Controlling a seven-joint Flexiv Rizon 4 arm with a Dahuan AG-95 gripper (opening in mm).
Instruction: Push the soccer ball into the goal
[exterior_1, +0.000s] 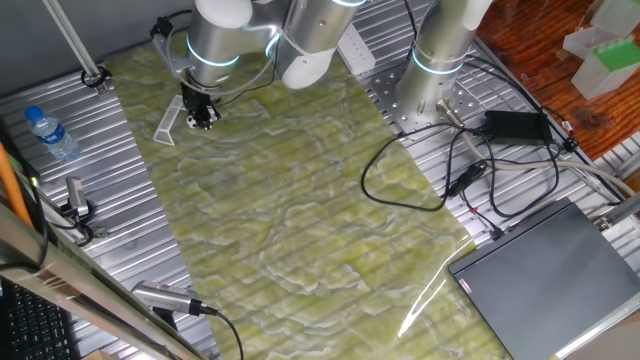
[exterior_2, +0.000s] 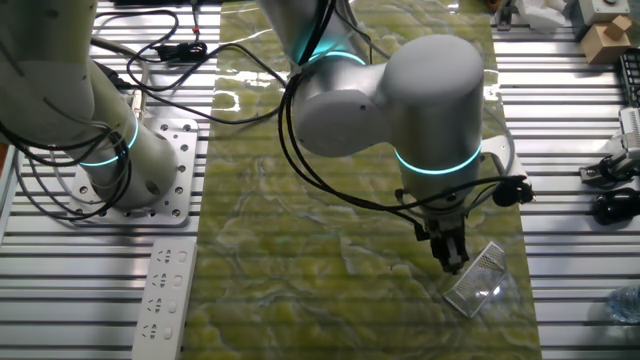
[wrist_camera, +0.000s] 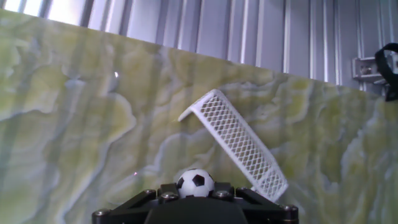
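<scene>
Ribbed metal table (exterior_1: 120, 190) — green marbled mat (exterior_1: 300, 200)

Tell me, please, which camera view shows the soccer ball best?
The hand view: the soccer ball sits plainly at the tool's tip, just short of the goal. In one fixed view the tool hides the ball.

**Arm low, wrist down**

My arm (exterior_2: 400, 95) reaches far across the table and bends at the wrist (exterior_2: 437, 165), which glows with a cyan ring. The gripper (exterior_1: 202, 118) points straight down, tip close to the surface. Its fingers are parted.
</scene>
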